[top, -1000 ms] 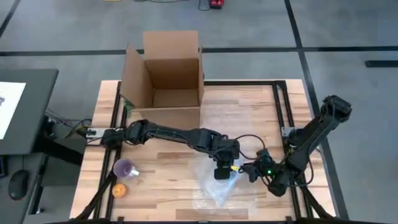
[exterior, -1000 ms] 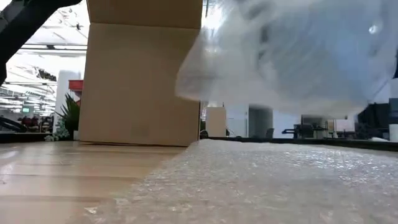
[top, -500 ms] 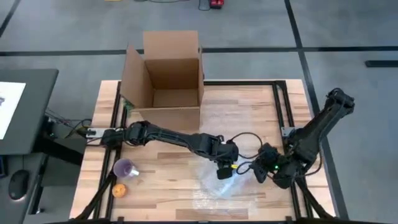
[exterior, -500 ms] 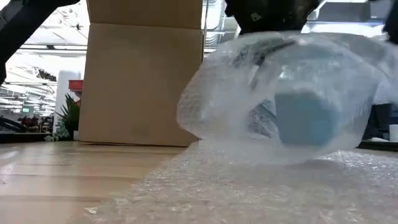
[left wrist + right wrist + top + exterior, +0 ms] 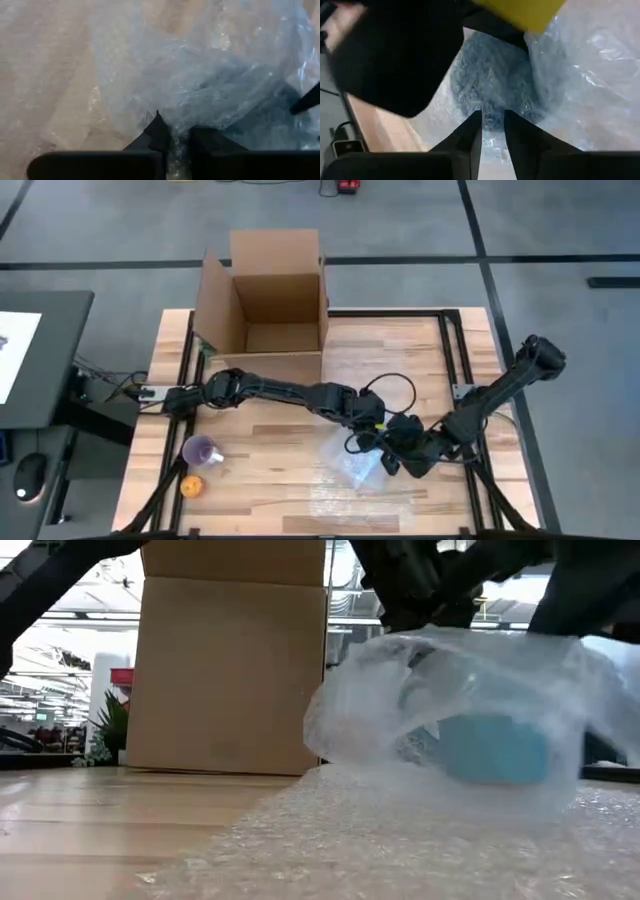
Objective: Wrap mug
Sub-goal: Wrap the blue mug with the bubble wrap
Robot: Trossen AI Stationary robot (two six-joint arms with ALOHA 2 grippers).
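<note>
- Where the two arms meet over the bubble wrap (image 5: 352, 470), the left claw (image 5: 366, 442) has its fingers drawn nearly together with a fold of the wrap pinched between them, as the left wrist view shows.
- Just beside it, on the side away from the cardboard box (image 5: 264, 300), the right claw (image 5: 392, 460) also has its fingers close together, pressed into the wrap.
- Under both claws sits the mug (image 5: 490, 748), a blue shape seen through the clear wrap in the low view, bundled in a loose, puffed-up mound.
- More of the wrap lies flat on the table (image 5: 260, 470) around the bundle, spreading toward the edge farthest from the box.
- Well apart from the bundle, near the table corner on the left arm's side, stands a purple cup (image 5: 203, 450) with a small orange object (image 5: 191, 486) just beside it.
- At the table's far edge, the box stands with its flaps up.
</note>
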